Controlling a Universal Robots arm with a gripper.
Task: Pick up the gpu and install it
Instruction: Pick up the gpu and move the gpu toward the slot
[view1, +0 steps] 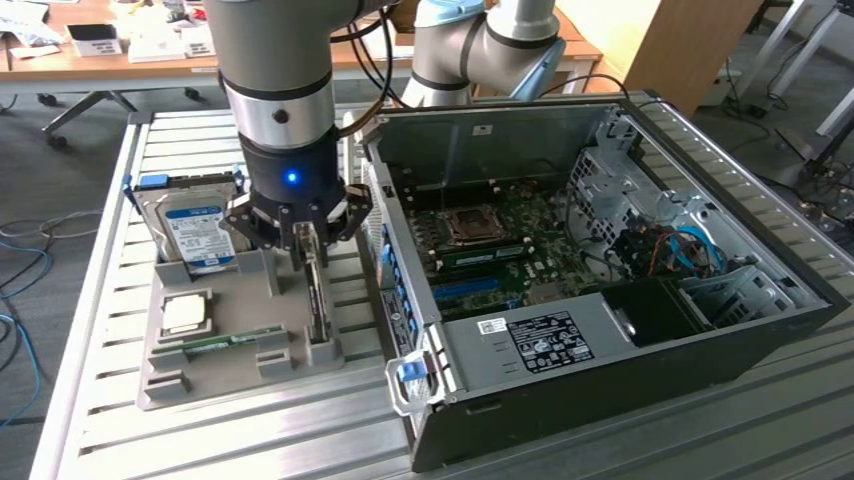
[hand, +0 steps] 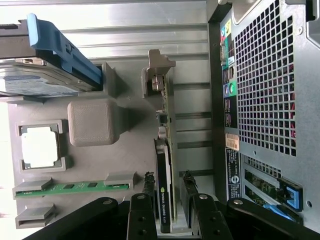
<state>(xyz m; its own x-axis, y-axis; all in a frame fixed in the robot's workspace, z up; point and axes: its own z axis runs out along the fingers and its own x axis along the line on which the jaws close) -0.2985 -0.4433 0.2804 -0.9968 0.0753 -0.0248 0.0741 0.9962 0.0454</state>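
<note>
The gpu is a thin dark card standing on edge in a slot of the grey holder tray. Its silver bracket is at the end away from me. My gripper hangs straight above it, close to the computer case. In the wrist view the gripper straddles the gpu, with one finger on each side of the black fan shroud. A narrow gap shows beside one finger, so the jaws stand open around the card. The card still rests in its slot.
The open computer case lies at the exterior view's right, with its motherboard exposed. The tray also holds a hard drive with a blue label, a processor chip and a green memory stick. All of it sits on a slatted aluminium table.
</note>
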